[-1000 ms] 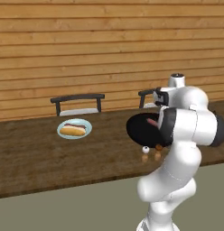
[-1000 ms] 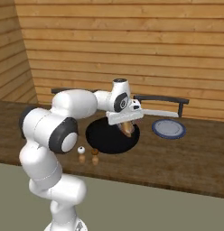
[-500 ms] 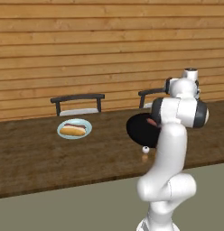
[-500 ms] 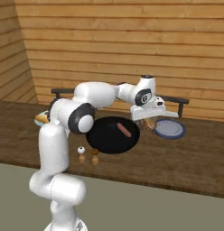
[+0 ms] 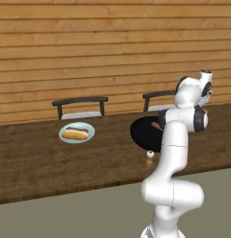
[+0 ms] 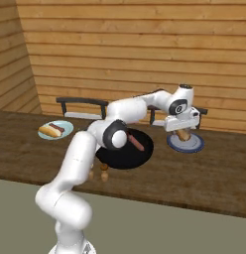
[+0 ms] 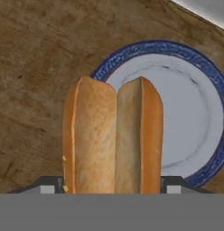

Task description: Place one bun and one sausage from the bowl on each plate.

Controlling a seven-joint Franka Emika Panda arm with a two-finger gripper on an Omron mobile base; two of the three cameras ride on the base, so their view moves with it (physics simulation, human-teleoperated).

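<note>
Hand now swung from bowl over blue-grey plate, clamped around bun.

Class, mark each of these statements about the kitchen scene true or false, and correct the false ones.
1. The gripper holds a split golden bread bun. True.
2. The pale blue-green plate is bare. False: it carries a bun with a sausage.
3. One reddish sausage lies in the wide black bowl. True.
4. The held bun hangs over the dark blue-rimmed plate. True.
5. The black bowl stands to the right of the blue-rimmed plate in the right base view. False: it stands to its left.
</note>
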